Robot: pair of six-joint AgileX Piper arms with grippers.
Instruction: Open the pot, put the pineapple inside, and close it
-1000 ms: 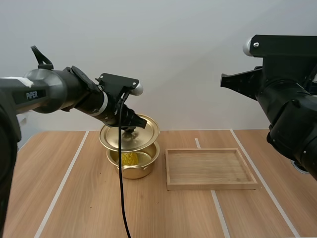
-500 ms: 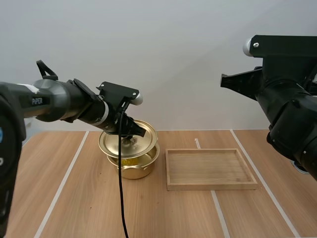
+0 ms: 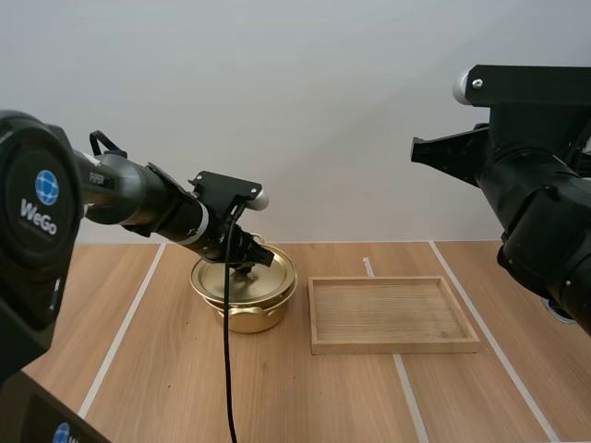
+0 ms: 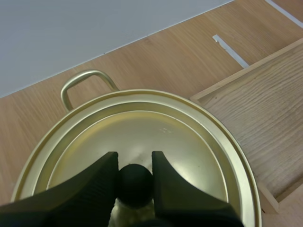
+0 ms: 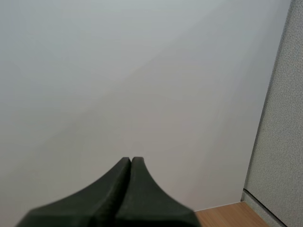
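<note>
Evidently, the lid point(image 4: 184, 142) is found resting on the pot point(image 3: 247, 318), just left of the tray point(image 3: 388, 346) on the desk point(image 3: 166, 388), its knob point(image 4: 135, 187) clamped by the left pincer point(image 4: 135, 163) to keep it centred, while the right pincer point(image 5: 131, 163), closed on nothing, is held clear.

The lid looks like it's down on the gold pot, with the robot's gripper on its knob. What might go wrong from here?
1. The left gripper pinches the black knob of the lid; if it rises before opening, the lid would likely lift off the pot.
2. I cannot tell whether the lid sits evenly all round; released crooked, it might slide.
3. The wooden tray lies close beside the pot, so a sideways pull could shove the pot into it.
</note>
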